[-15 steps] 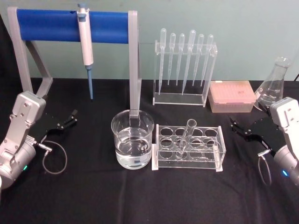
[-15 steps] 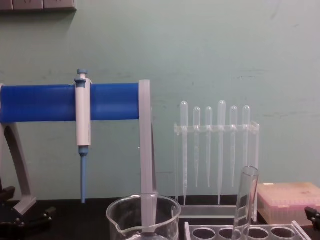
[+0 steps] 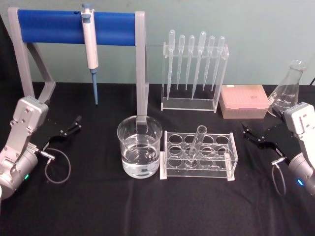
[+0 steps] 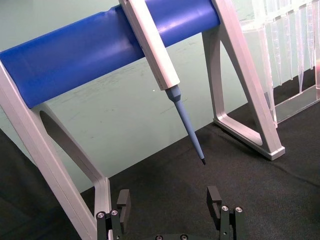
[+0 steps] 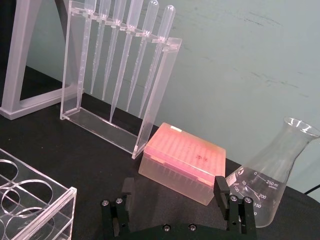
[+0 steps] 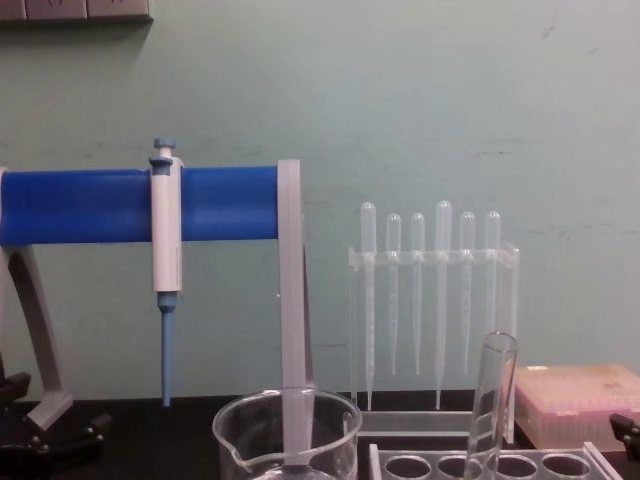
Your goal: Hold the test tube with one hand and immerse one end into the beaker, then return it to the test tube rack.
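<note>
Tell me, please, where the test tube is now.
In the head view the test tube leans in the clear rack, front and centre, with the beaker beside the rack on the robot's left.

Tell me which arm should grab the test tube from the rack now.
Right. The right gripper sits open close beside the test tube rack, nearer the test tube. The left gripper, also open, has the beaker between it and the tube.

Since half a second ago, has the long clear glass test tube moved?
No. The test tube still leans in the same hole of the clear plastic rack, unshifted against the rack's frame.
</note>
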Action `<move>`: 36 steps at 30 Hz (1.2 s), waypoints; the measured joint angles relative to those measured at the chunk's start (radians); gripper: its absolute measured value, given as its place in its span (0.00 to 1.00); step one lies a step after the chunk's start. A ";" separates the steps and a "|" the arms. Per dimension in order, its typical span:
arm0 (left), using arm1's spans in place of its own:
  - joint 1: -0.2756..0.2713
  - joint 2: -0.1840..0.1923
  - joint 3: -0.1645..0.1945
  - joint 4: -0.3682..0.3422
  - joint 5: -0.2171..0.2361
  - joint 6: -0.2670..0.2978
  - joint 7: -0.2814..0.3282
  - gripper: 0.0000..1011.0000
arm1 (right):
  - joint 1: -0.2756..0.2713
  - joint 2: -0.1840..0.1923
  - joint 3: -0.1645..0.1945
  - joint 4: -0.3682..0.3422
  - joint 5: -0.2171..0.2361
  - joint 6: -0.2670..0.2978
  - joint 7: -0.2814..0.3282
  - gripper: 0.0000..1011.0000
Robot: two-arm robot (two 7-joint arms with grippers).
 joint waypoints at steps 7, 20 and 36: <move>0.000 0.000 0.000 0.000 0.000 0.000 0.000 0.99 | 0.000 0.000 0.000 0.000 0.000 0.000 0.000 0.99; 0.000 0.000 0.000 0.000 0.000 0.000 0.000 0.99 | 0.000 0.000 0.000 0.000 0.000 0.000 0.000 0.99; 0.000 0.000 0.000 0.000 0.000 0.000 0.000 0.99 | 0.000 0.000 0.000 0.000 0.000 0.000 0.000 0.99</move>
